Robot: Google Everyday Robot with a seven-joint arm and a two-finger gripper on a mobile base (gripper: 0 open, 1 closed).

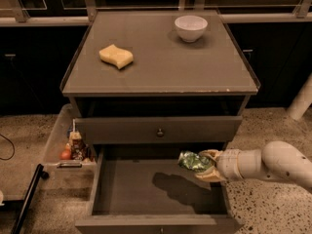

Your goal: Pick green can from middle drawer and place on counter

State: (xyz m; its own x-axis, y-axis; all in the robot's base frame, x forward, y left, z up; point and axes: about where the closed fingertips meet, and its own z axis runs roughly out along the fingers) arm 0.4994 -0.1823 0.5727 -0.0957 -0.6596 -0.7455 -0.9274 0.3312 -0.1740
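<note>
My gripper (204, 165) reaches in from the right and is shut on the green can (192, 161), a dented shiny green can. It holds the can above the right part of the open middle drawer (131, 189), and the can's shadow falls on the drawer floor. The counter (161, 62) is the flat grey-brown top above, well above the can.
A yellow wavy sponge (116, 56) lies on the counter's left side and a white bowl (190, 28) stands at its back right. A closed drawer front with a small knob (160, 132) sits above the open drawer. A tray with small items (73, 147) stands at the left.
</note>
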